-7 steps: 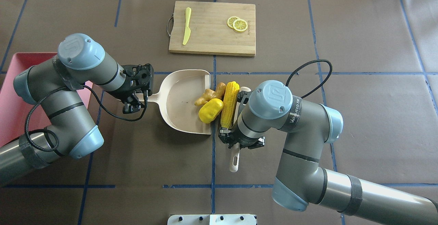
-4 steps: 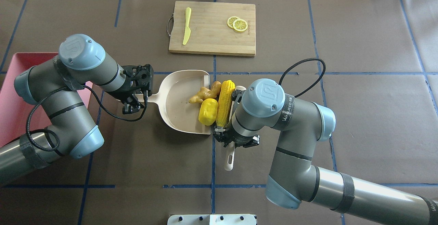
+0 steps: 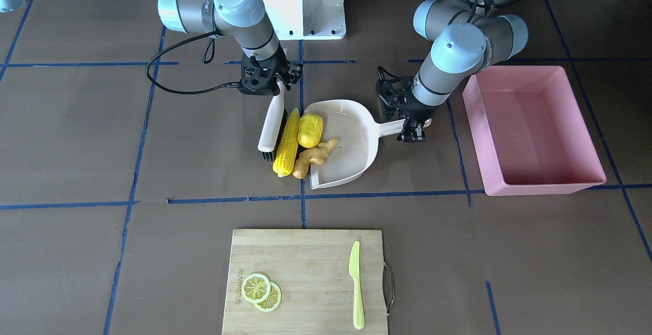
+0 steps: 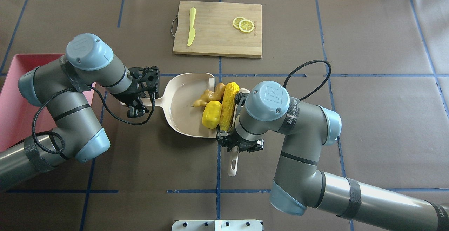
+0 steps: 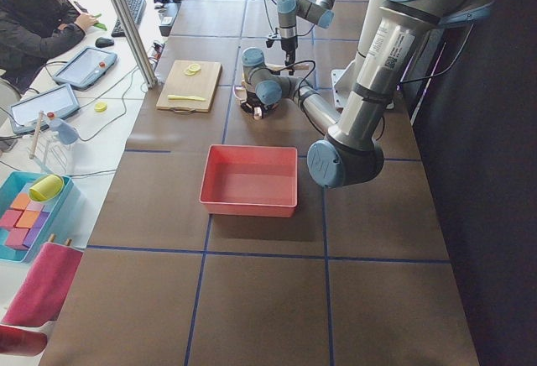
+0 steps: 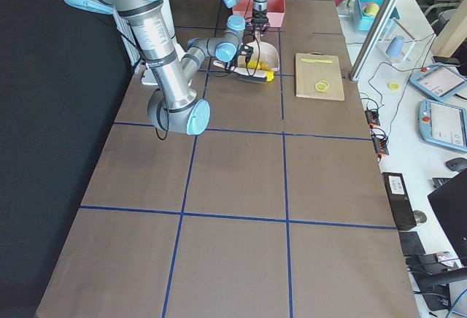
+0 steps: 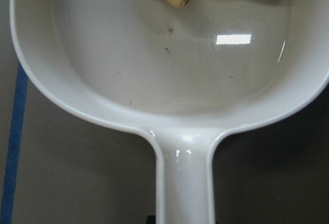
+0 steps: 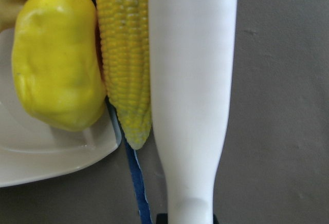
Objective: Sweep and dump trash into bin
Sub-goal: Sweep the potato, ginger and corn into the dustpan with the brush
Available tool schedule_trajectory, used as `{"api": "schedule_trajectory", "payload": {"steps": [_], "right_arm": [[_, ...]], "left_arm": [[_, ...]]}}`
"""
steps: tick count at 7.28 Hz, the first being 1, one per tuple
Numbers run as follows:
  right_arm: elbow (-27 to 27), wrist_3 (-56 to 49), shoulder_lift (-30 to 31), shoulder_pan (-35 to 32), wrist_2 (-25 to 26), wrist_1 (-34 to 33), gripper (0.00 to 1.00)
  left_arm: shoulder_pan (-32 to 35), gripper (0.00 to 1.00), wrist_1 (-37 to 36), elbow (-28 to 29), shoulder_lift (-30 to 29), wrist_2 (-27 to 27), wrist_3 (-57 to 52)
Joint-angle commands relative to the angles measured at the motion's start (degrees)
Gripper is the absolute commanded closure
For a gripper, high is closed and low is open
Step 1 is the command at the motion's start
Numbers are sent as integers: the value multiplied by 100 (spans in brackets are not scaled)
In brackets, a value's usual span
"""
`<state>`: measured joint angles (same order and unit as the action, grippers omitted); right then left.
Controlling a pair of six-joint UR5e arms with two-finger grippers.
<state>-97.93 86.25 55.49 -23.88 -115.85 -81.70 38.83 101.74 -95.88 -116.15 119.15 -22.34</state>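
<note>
Right gripper (image 3: 272,88) clamped on white brush (image 3: 270,121) handle, left gripper (image 3: 413,129) clamped on cream dustpan (image 3: 351,136) handle. Smooth yellow potato (image 3: 310,130) and knobbly tan ginger (image 3: 315,156) sit on pan lip. Ridged yellow corn cob (image 3: 286,141) lies between potato and brush. Pink bin (image 3: 545,185) stands apart, past left arm.

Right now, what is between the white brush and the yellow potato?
The corn cob lies between the brush and the potato, right beside both. The right wrist view shows it best.
</note>
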Motion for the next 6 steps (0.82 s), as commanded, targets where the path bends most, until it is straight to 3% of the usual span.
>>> {"api": "schedule_trajectory", "payload": {"steps": [1,6], "right_arm": [[45,41,-126,6,1,-4,100],[660,32,-689,6,1,31,100]], "left_arm": [[-25,100,-41,-1,-13,12,11],[-34,100,-32,-36,-13,12,55]]}}
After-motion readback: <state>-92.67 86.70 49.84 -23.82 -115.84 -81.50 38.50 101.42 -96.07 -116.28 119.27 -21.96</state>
